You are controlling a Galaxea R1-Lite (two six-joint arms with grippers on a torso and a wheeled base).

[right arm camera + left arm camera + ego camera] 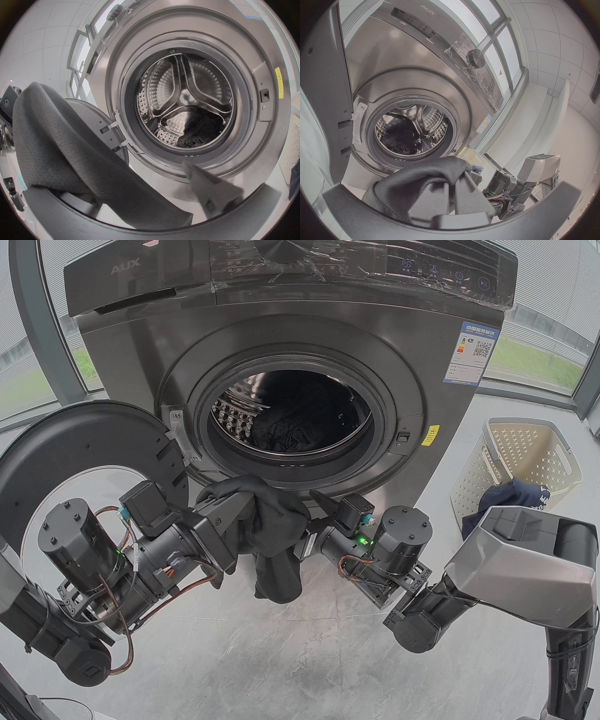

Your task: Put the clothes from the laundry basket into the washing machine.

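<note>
1. The washing machine's door [81,446] stands swung open on the left, beside the left arm.
2. The left gripper [244,521] hangs in front of and just below the drum opening. Its jaws are closed together on a black garment [275,534], and the left wrist view shows the cloth bunched over both fingers [431,200].
3. The black garment drapes over the left jaws and hangs down towards the floor, outside the washing machine [400,365]. It sits between the two grippers, below the rim of the opening.
4. Inside the drum, dark clothes [300,421] lie in a heap at the bottom.
5. The right gripper [315,512] is just beside the garment on its right. Its jaws are apart: the right wrist view shows the cloth lying over one finger, while the other finger [212,190] is bare.
6. On the floor to the right of the machine stands the cream laundry basket [550,440], tilted, with a dark blue garment [512,496] inside it at its near edge.
</note>
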